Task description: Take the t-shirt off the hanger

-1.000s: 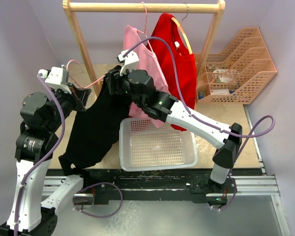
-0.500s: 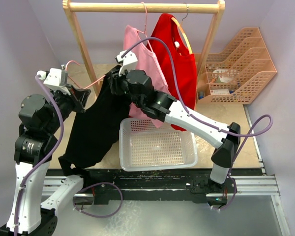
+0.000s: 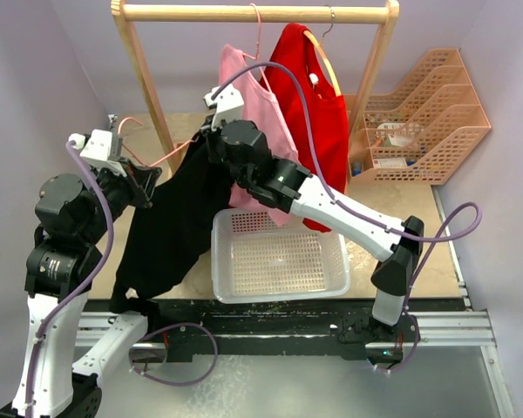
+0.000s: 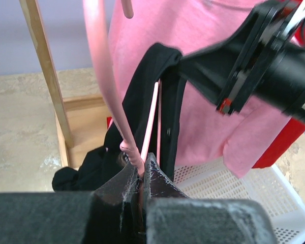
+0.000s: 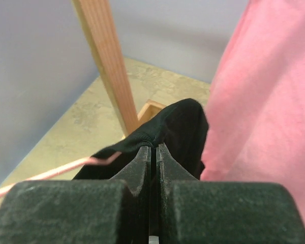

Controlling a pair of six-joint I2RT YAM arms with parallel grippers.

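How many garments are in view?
3. The black t-shirt draped low at left, off the wooden rail; a pink shirt hanging on it; a red shirt hanging beside that, on the right. Others could be hidden behind these.

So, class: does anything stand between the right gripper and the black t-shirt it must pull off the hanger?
Nothing visible. The right gripper is shut on the edge of the black t-shirt, while the left gripper clamps the pink hanger, whose arm runs into the shirt.
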